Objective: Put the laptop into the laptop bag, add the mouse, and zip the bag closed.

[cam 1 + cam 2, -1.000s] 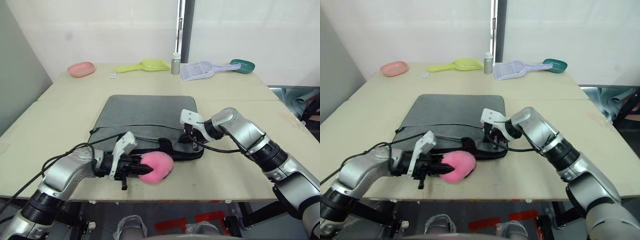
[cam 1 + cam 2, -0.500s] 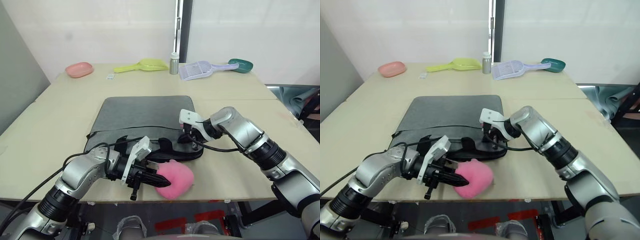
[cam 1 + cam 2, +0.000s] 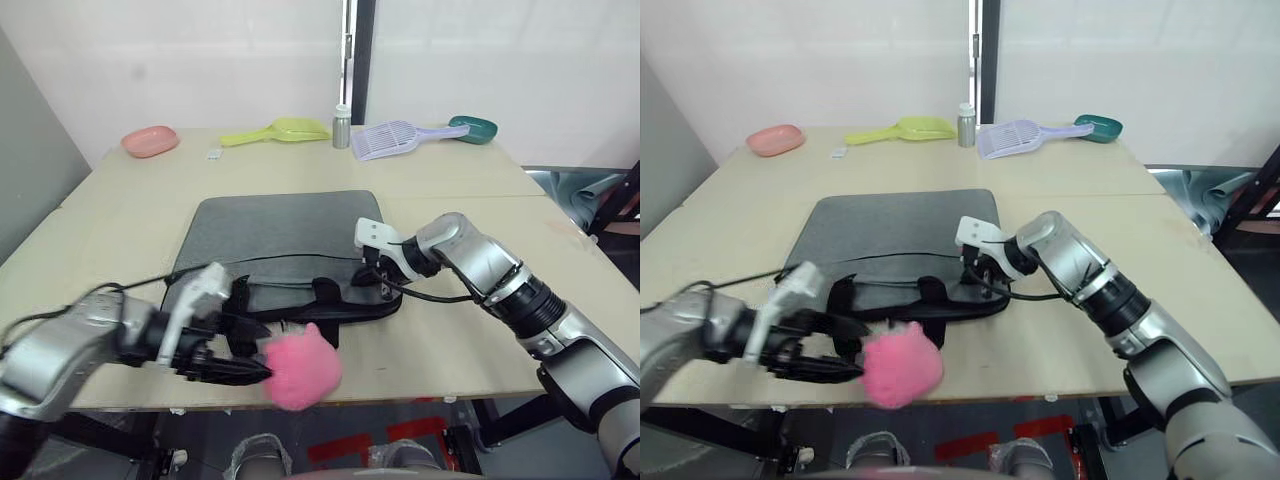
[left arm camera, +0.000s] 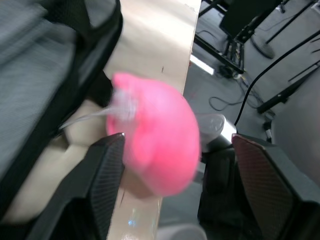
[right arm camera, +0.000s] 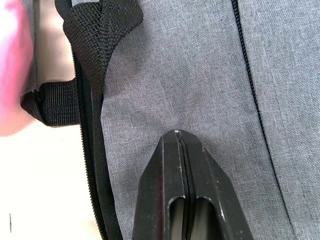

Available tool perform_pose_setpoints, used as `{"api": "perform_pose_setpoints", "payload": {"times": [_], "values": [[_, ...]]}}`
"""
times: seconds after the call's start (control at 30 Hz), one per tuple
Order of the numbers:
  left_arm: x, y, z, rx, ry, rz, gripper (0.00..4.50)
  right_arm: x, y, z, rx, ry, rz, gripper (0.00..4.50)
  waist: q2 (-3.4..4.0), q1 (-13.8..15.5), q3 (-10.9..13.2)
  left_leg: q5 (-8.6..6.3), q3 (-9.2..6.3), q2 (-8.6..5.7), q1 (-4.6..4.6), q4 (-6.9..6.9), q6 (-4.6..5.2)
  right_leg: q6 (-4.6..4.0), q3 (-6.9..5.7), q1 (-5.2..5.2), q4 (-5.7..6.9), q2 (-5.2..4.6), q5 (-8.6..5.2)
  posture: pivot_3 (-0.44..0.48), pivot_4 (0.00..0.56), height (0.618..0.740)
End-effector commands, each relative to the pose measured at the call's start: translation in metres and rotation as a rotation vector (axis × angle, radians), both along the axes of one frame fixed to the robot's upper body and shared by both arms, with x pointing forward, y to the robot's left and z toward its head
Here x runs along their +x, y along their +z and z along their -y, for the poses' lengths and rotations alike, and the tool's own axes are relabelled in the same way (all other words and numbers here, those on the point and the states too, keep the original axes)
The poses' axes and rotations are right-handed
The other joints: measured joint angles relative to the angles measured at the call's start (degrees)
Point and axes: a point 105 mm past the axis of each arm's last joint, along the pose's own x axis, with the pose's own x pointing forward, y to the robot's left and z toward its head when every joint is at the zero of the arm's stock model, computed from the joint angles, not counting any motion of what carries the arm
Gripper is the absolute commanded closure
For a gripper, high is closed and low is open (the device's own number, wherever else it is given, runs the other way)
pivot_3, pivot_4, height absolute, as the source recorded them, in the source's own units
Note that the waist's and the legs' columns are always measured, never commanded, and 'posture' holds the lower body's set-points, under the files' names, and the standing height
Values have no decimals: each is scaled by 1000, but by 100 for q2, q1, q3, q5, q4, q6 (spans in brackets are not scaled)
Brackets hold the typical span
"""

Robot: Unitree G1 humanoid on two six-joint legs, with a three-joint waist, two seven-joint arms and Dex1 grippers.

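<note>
Grey laptop bag lies flat on the table in our head views; right gripper presses on its near edge. Left gripper has a pink plush at its tips. Left wrist: fingers spread, plush between them. Right wrist: fingers pressed together against bag fabric.

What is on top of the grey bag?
The right gripper rests shut on the grey bag, near its black handles. A thin black seam runs across it. Whatever is inside is covered by the fabric.
</note>
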Motion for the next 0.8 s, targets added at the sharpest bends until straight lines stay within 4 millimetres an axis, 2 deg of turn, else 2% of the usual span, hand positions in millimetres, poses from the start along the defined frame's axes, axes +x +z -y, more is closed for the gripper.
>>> {"api": "perform_pose_setpoints", "payload": {"times": [0.03,0.17,0.23,0.3,0.37,0.43,0.6,0.63,0.67,0.77,0.8], "values": [[4,39,-21,-55,39,120,892,3,-4,3,-12,-14,-14,4500,1,4,1,0,1,-1,1,0,0,0,1,1,0,-1,0,0,150,740],[21,75,-39,-138,128,274,892,0,25,-1,141,-5,-12,4500,4,18,13,0,4,0,-3,0,0,0,3,-9,4,0,0,0,150,740],[35,84,-44,-179,196,290,892,-12,54,-5,297,35,-22,4500,3,52,27,0,4,0,-7,0,0,-1,3,-10,3,1,1,0,150,740],[45,86,-46,-176,220,333,892,-24,81,0,430,64,-22,4500,8,62,36,0,6,-1,-19,1,0,-2,3,-20,2,1,1,0,150,740],[56,77,-44,-134,220,364,892,-35,108,14,548,58,-2,4500,7,108,37,1,8,-1,-41,-1,1,-3,3,-40,-1,1,2,0,150,740],[61,69,-41,-105,204,369,892,-45,123,27,614,37,13,4500,3,153,36,-1,8,-1,-43,-6,2,-4,0,-40,-6,1,1,0,150,740],[68,47,-48,23,149,361,892,-69,134,66,637,-96,65,4500,0,229,37,-2,6,1,-41,-15,0,-6,-2,-39,-13,4,0,0,150,740],[72,42,-51,58,141,386,356,-74,133,73,630,-127,70,4500,0,242,37,-2,7,1,-41,-15,0,-5,-1,-40,-12,4,0,0,150,740],[71,34,-52,84,109,372,50,-79,133,80,620,-157,79,4500,0,253,37,-2,7,1,-40,-15,0,-5,0,-39,-13,3,0,0,150,740],[82,23,-52,114,84,433,20,-92,136,92,612,-213,102,4500,0,256,37,-2,11,1,-27,-15,-1,-2,5,-29,-14,2,0,0,150,740],[94,20,-49,129,98,487,20,-96,137,95,612,-231,107,4500,1,261,37,-3,13,1,-20,-14,-1,-1,7,-25,-13,1,0,0,150,740]]}}
